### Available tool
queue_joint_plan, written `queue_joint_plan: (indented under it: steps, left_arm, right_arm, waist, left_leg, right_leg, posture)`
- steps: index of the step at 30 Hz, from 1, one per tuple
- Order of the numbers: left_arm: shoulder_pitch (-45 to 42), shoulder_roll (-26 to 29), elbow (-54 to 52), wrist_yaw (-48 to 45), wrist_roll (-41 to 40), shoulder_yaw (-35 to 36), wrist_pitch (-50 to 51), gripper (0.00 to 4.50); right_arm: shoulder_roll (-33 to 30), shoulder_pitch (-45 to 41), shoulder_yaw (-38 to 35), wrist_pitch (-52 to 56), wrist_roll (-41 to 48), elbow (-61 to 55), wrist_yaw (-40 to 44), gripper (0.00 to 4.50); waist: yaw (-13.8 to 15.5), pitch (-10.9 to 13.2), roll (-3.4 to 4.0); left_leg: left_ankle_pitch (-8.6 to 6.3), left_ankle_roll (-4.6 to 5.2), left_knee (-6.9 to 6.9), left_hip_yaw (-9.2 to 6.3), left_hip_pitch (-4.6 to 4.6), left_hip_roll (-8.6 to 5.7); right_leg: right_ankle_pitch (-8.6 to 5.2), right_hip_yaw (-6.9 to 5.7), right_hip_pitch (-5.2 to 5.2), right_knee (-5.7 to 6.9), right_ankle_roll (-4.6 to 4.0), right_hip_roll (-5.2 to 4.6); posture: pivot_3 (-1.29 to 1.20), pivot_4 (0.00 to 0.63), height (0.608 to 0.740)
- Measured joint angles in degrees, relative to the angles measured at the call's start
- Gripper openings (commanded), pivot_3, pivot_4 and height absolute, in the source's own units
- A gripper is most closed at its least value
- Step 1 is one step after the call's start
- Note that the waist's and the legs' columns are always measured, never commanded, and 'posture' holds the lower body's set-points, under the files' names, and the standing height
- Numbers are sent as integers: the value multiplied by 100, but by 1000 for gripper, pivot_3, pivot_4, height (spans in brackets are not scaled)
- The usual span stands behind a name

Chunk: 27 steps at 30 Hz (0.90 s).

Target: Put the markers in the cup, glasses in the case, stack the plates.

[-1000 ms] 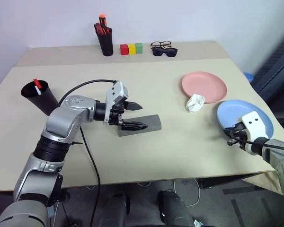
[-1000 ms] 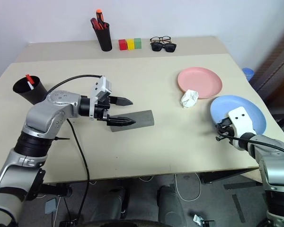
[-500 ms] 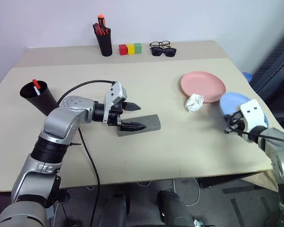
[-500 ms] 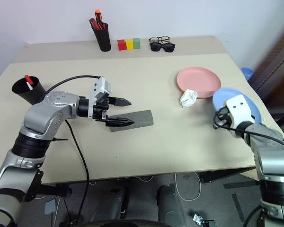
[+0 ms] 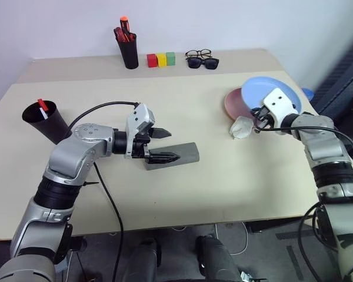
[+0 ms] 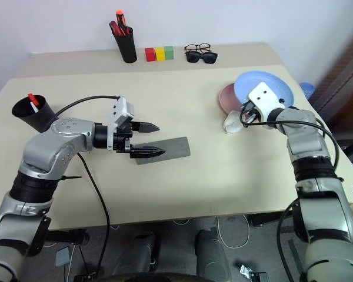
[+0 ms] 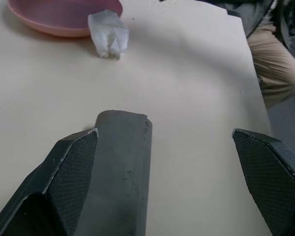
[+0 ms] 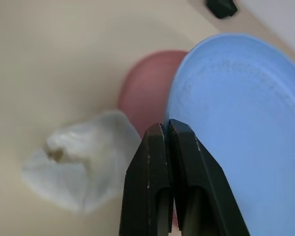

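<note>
**Blue plate held above the pink plate, ready to stack**

The light blue plate (image 5: 269, 93) hangs tilted in the air at the far right of the table (image 5: 223, 176), its near edge pinched in the right hand (image 5: 260, 115), whose two fingers are pressed together on the rim. The salmon pink plate (image 5: 232, 103) lies flat directly beneath and slightly to the left of it, mostly hidden behind the blue one. A crumpled white tissue (image 5: 242, 126) sits against the pink plate's near rim, just beside the right hand. The coming move appears to turn on this relation: the target lies below and a little left of the held plate, so the plate must level out and descend without catching the tissue.

Left of centre, the grey case (image 5: 175, 154) lies shut with its long axis running left to right. The left hand (image 5: 163, 145), fingers wide apart, straddles its left end.
</note>
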Motion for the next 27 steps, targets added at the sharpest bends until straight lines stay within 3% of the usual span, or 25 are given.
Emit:
queue_joint_plan:
  steps: [2, 8, 13, 19, 27]
  left_arm:
    - [146, 20, -169, 118, -46, 92, 109, 4500]
    - [371, 134, -469, 380, -255, 261, 351, 4500]
    - [382, 138, -558, 476, -355, 307, 413, 4500]
    - [327, 141, -415, 440, -375, 294, 395, 4500]
    - [186, 99, -327, 391, -373, 164, 280, 4500]
  right_arm:
    - [106, -323, 77, -352, -126, 621, 43, 1336]
    - [184, -598, 35, -889, -268, 1435, -22, 4444]
    - [128, -222, -734, 277, 667, 371, 475, 4444]
    - [-97, 1442, -1247, 2153, 1632, -1833, 911, 4444]
    - [496, 1988, -1272, 2514, 1949, -2838, 477, 4444]
  waist:
    - [-23, 0, 0]
    - [-39, 0, 0]
    - [-32, 1, 1]
    - [-5, 1, 2]
    - [-73, 1, 2]
  left_leg:
    - [0, 0, -1, -3, -2, -1]
    - [1, -3, 2, -6, -1, -2]
    - [2, -4, 5, -13, 2, -2]
    - [2, -3, 8, -15, 0, -4]
    - [4, -5, 21, 1, 26, 2]
  right_leg:
    - [0, 0, 0, -1, 0, 0]
    - [0, 0, 1, 2, 0, 1]
    - [0, -2, 5, 7, 0, 3]
    - [-1, -3, 6, 9, 1, 1]
    - [0, 9, 7, 53, -4, 8]
  posture:
    - [0, 150, 740]
    - [0, 150, 740]
    - [0, 150, 740]
    - [0, 150, 740]
    - [0, 150, 740]
